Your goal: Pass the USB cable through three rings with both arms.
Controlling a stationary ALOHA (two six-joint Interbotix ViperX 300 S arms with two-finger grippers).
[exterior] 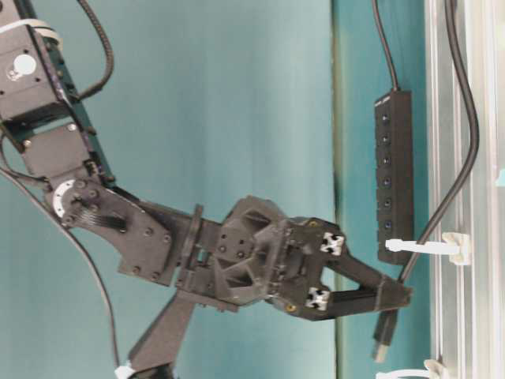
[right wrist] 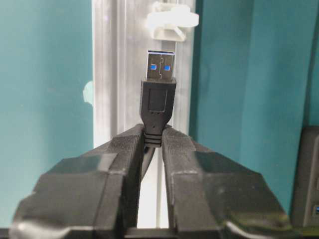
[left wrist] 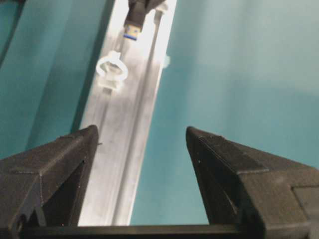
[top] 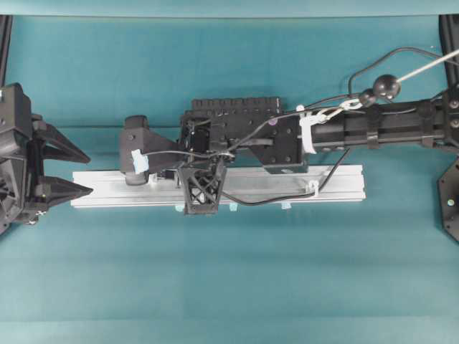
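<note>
**Right gripper holds the plug over the rail; left gripper wide at the rail's end**

The right gripper [right wrist: 153, 144] is clamped on the cable [top: 337, 161] just behind its plug [right wrist: 159, 84], whose metal tip points up the frame toward a ring [right wrist: 172, 20] on the rail [right wrist: 107, 74]. Overhead, this gripper sits mid-frame above the rail, and the cable trails right, threaded through a ring [top: 313, 188] near the rail's right end. The left gripper [top: 68, 168] stands wide and holds nothing, at the left edge, just off the rail's left end. Its wrist view shows a ring [left wrist: 112, 67] ahead, the plug beyond it. A black USB hub [exterior: 394, 178] lies on the teal bench [top: 229, 287] beside the rail.
</note>
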